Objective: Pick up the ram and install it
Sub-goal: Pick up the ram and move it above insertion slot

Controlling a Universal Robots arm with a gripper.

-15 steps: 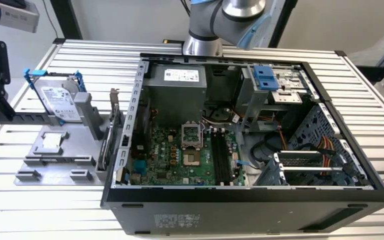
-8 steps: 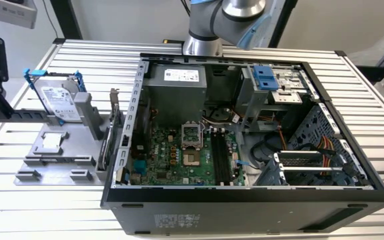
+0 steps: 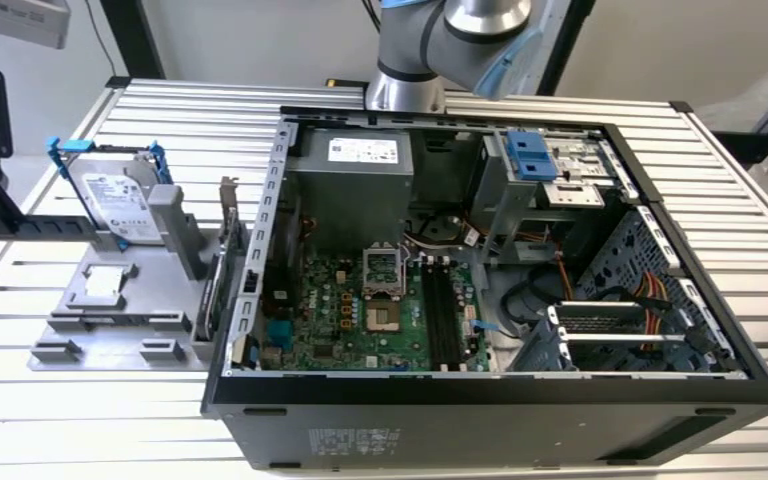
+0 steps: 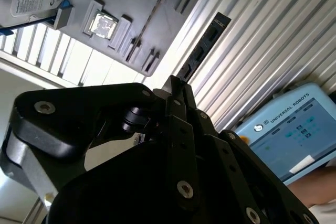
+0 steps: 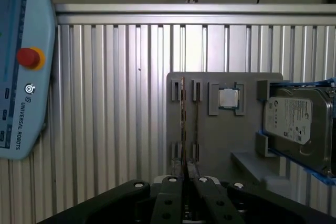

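Pinching the ram by one end, the gripper is pressing its fingers together on the dark, narrow stick, which is jutting out past the fingertips. In the second wrist view the stick is showing against bare slats of the aluminium table, beside the grey parts holder. In the first wrist view it is appearing edge-on over the holder's slotted end. A teach pendant is lying on the slats near the holder. At the exterior view's top centre the robot arm is rising from behind the open computer case, which is filling the centre and right of that view. The holder is sitting at the exterior view's left, carrying a hard drive with blue handles that is leaning at its upper end and a processor chip lying flat in a square recess. A card with a metal bracket is standing on edge along the side nearest the case. Inside the case a green motherboard is lying flat, with black memory slots running just right of the processor socket. A power supply is sitting above them, and a drive cage with a blue latch and orange and yellow cables are crowding the right side.
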